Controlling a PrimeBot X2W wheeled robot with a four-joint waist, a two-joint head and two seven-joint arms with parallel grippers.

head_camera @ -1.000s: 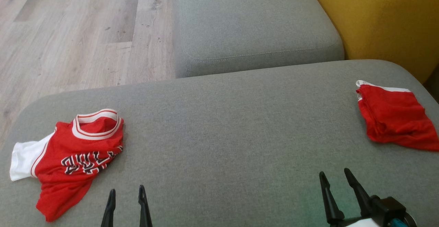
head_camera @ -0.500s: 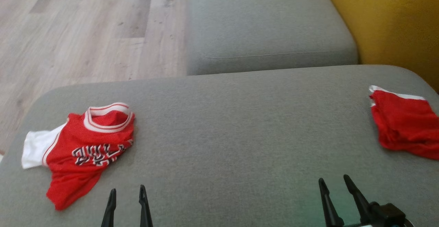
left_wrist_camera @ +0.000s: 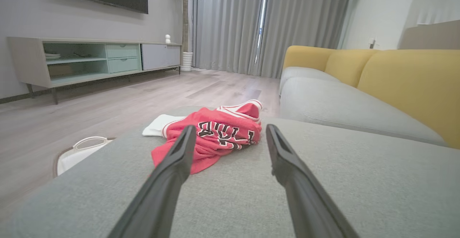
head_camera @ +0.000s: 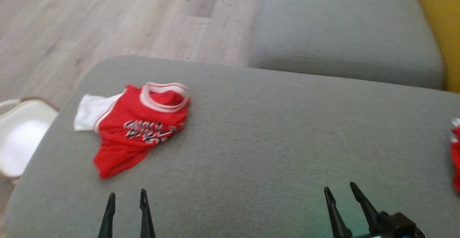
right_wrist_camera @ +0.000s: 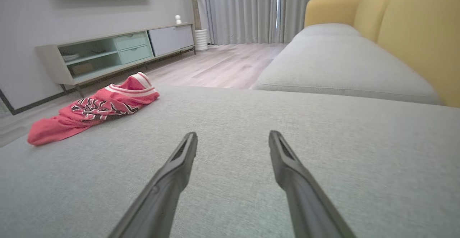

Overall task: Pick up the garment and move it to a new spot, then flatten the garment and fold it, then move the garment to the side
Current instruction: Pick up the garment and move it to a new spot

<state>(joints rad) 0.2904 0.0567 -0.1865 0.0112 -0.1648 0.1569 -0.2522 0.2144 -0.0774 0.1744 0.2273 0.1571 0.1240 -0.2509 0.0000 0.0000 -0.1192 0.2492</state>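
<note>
Grey sofa cushion point(head_camera: 273, 130) makes up the work surface, with wood floor point(head_camera: 107, 15) beyond its far left corner, a second grey seat point(head_camera: 341, 33) past its far edge and a yellow backrest point(head_camera: 438, 15) at the far right. On the floor just off the cushion's left edge stands a white basket point(head_camera: 21, 137).

The red jersey point(head_camera: 138, 130) lies crumpled near the far left corner of the cushion, with its striped collar bunched up toward the far edge, a white sleeve poking toward the left edge and the lettering creased. That heap suggests nothing has been flattened yet, so the pick-up looks like the step in hand. Another red cloth point(head_camera: 455, 155) lies at the cushion's right edge, cut off by the frame; it is likely a piece already set aside.

Both arms hover over the near edge, fingers pointing toward the far edge. The left end effector point(head_camera: 127, 193) is spread and empty, and the jersey lies ahead of it, apart, almost in line with its fingers in the left wrist view. The right end effector point(head_camera: 339, 186) is also spread and empty, well apart from the jersey, which lies off to its left.
</note>
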